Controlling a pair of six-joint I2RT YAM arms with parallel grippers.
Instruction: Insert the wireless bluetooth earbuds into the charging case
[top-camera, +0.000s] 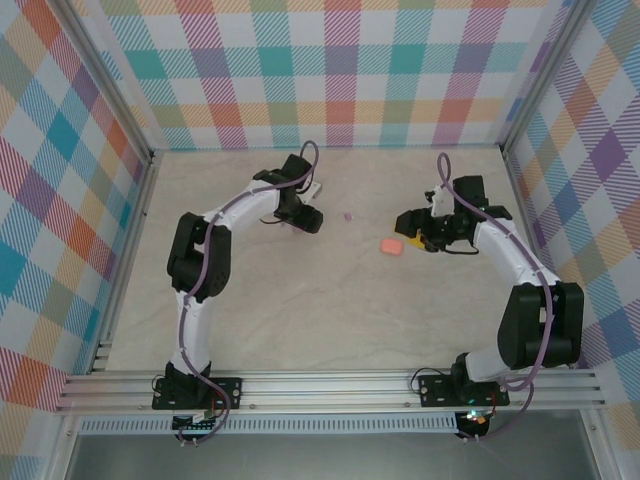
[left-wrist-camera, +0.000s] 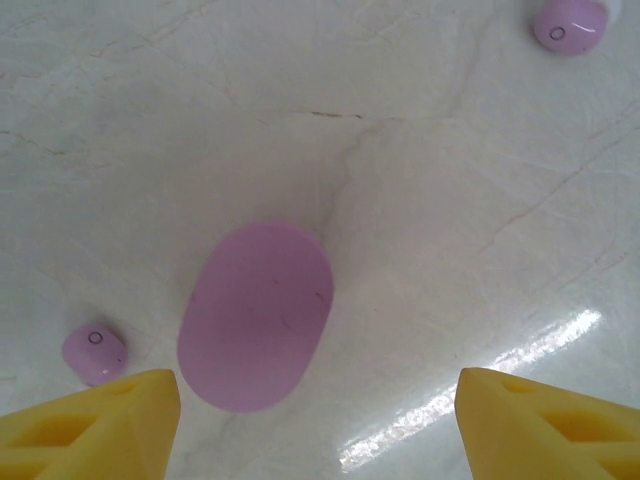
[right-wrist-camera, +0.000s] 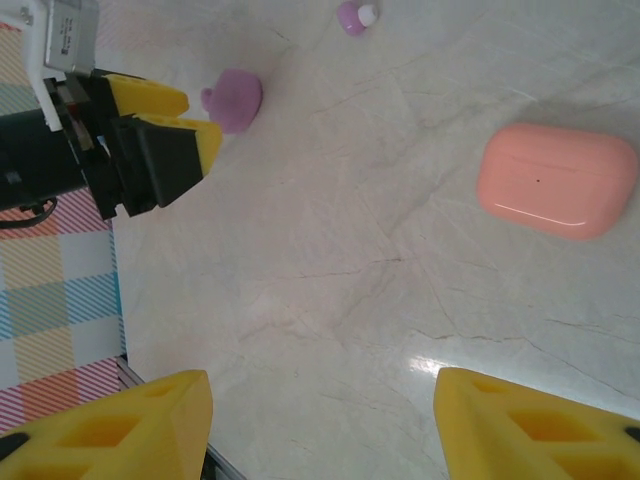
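Observation:
A closed purple charging case (left-wrist-camera: 255, 315) lies flat on the marble table, just ahead of my open left gripper (left-wrist-camera: 318, 430). One purple earbud (left-wrist-camera: 95, 352) sits beside the case near the left fingertip (left-wrist-camera: 110, 420). A second purple earbud (left-wrist-camera: 570, 22) lies farther off, and it is also seen from above (top-camera: 348, 215). A closed salmon-orange case (right-wrist-camera: 557, 180) rests near my open right gripper (right-wrist-camera: 320, 430), which holds nothing. The salmon-orange earbuds are out of view. From above, the left gripper (top-camera: 300, 218) hovers over the purple case.
The right wrist view catches the left gripper (right-wrist-camera: 150, 140) next to the purple case (right-wrist-camera: 235, 100). Checkered walls (top-camera: 340, 70) ring the table on three sides. Bare marble (top-camera: 320, 310) stretches between the cases and the arm bases.

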